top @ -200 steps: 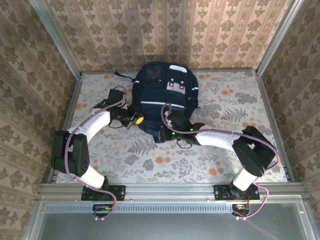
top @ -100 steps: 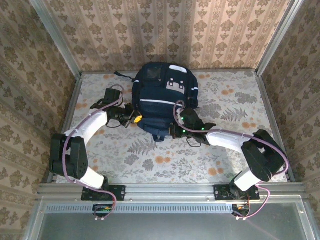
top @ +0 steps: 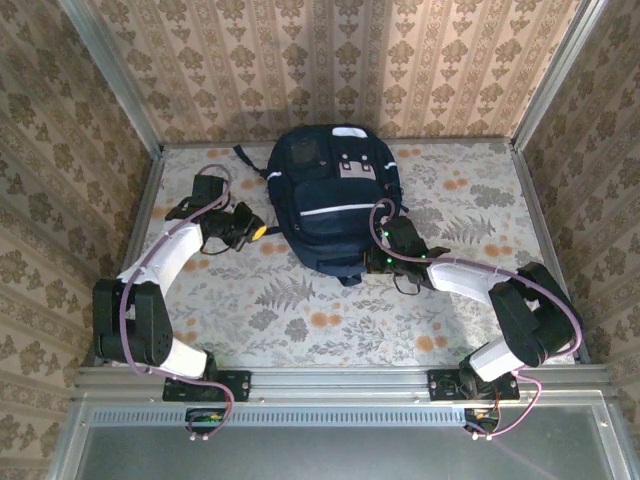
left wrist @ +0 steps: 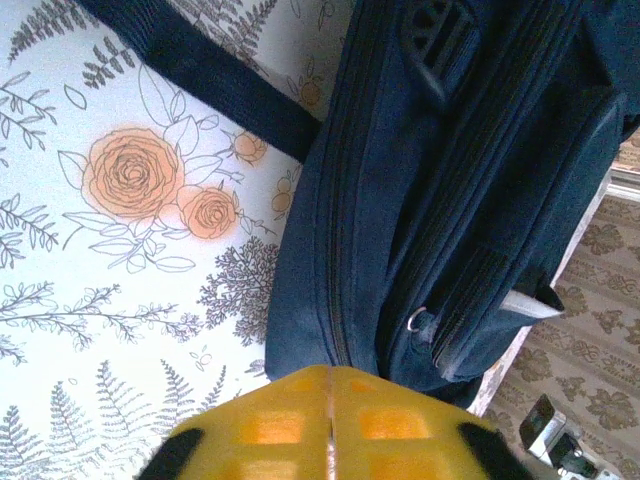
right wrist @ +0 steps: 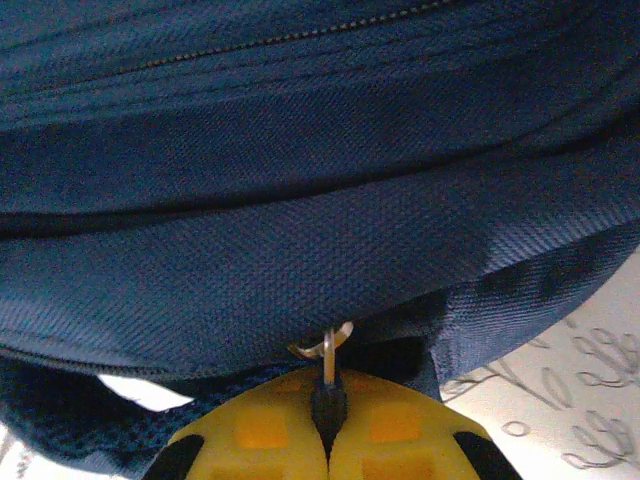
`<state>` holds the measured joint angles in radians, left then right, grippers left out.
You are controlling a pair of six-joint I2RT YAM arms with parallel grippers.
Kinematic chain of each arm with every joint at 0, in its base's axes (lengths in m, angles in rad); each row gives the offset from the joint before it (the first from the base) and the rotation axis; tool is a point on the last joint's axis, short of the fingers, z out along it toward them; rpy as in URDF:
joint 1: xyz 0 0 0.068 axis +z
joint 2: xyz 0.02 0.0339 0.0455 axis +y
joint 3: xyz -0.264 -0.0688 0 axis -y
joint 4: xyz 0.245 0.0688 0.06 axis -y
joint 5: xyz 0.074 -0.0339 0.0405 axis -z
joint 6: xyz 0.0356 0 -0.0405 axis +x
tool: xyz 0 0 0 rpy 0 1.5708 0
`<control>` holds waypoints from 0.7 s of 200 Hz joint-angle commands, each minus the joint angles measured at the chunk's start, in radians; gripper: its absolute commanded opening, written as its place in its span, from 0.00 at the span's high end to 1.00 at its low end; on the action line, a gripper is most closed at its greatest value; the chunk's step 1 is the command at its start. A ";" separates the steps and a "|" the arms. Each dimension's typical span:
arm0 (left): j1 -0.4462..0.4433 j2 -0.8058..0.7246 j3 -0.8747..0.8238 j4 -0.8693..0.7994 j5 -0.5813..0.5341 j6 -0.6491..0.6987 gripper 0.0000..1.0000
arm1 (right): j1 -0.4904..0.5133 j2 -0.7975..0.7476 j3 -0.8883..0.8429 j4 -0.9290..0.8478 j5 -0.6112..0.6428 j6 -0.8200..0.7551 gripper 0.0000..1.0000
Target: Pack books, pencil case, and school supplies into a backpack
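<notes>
The navy backpack (top: 335, 200) with a white stripe and grey patch lies flat at the middle back of the table. My left gripper (top: 260, 231) sits just off its left side, yellow fingers pressed together with nothing between them. In the left wrist view, the left gripper (left wrist: 330, 372) points at the backpack's side seam and zips (left wrist: 430, 200). My right gripper (top: 372, 262) is at the bag's lower right edge. In the right wrist view, the right gripper (right wrist: 328, 402) is shut on a dark zipper pull (right wrist: 328, 368) hanging from the backpack (right wrist: 300, 230). The books, pencil case and school supplies are out of view.
A floral tablecloth (top: 300, 300) covers the table. Wallpapered walls (top: 330, 60) and metal rails (top: 140, 220) enclose it on three sides. A dark strap (left wrist: 200, 75) trails from the bag onto the cloth at its upper left.
The right gripper has travelled rightward along the bag's lower edge with the pull in it. The backpack has shifted right and turned. The left gripper has backed off to the left.
</notes>
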<state>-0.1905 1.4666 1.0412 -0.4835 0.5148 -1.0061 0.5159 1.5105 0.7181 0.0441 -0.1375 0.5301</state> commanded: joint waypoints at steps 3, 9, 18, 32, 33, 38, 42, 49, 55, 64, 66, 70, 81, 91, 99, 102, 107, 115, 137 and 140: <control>-0.037 -0.014 0.022 -0.044 -0.006 0.003 0.65 | 0.058 0.026 0.058 0.030 -0.086 0.037 1.00; -0.052 -0.020 0.020 -0.043 -0.007 -0.011 0.62 | 0.077 0.037 0.072 0.030 -0.084 0.046 1.00; -0.079 -0.036 0.016 -0.042 -0.017 -0.033 0.57 | 0.109 0.053 0.099 0.024 -0.076 0.058 1.00; -0.131 -0.054 0.017 -0.050 -0.051 -0.075 0.52 | 0.158 0.077 0.140 0.019 -0.055 0.072 1.00; -0.134 -0.055 0.017 -0.051 -0.053 -0.077 0.52 | 0.162 0.079 0.144 0.020 -0.053 0.072 1.00; -0.149 -0.058 0.018 -0.059 -0.064 -0.092 0.50 | 0.180 0.086 0.160 0.016 -0.043 0.078 1.00; -0.160 -0.059 0.018 -0.066 -0.073 -0.103 0.49 | 0.192 0.093 0.173 0.013 -0.034 0.083 1.00; -0.177 -0.060 0.022 -0.079 -0.083 -0.124 0.48 | 0.210 0.103 0.195 0.008 -0.024 0.089 1.00; -0.188 -0.055 0.023 -0.091 -0.087 -0.141 0.48 | 0.223 0.112 0.213 0.008 -0.021 0.093 1.00; -0.197 -0.047 0.026 -0.114 -0.090 -0.163 0.47 | 0.239 0.127 0.237 0.002 -0.018 0.095 1.00; -0.199 -0.046 0.026 -0.117 -0.091 -0.165 0.47 | 0.239 0.130 0.243 0.000 -0.018 0.094 1.00; -0.201 -0.042 0.026 -0.120 -0.093 -0.170 0.47 | 0.244 0.134 0.253 -0.002 -0.016 0.096 1.00; -0.206 -0.031 0.025 -0.128 -0.098 -0.181 0.47 | 0.257 0.147 0.275 -0.007 -0.016 0.097 1.00; -0.206 -0.019 0.022 -0.118 -0.095 -0.189 0.47 | 0.267 0.157 0.291 -0.009 -0.018 0.096 1.00; -0.207 -0.006 0.021 -0.108 -0.089 -0.194 0.47 | 0.275 0.167 0.306 -0.016 -0.019 0.093 1.00; -0.207 0.000 0.022 -0.104 -0.087 -0.196 0.47 | 0.277 0.170 0.312 -0.019 -0.020 0.091 1.00; -0.207 0.010 0.026 -0.102 -0.087 -0.196 0.46 | 0.284 0.174 0.319 -0.025 -0.018 0.086 1.00; -0.206 0.029 0.036 -0.102 -0.085 -0.194 0.47 | 0.293 0.183 0.331 -0.033 -0.013 0.076 1.00; -0.205 0.078 0.058 -0.086 -0.087 -0.185 0.48 | 0.318 0.203 0.354 -0.057 0.007 0.050 1.00; -0.205 0.083 0.059 -0.082 -0.087 -0.184 0.49 | 0.320 0.204 0.355 -0.061 0.009 0.046 1.00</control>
<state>-0.3962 1.5055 1.0607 -0.5610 0.4416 -1.1763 0.8036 1.6981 1.0183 -0.0002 -0.1440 0.6083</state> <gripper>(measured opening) 0.529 0.071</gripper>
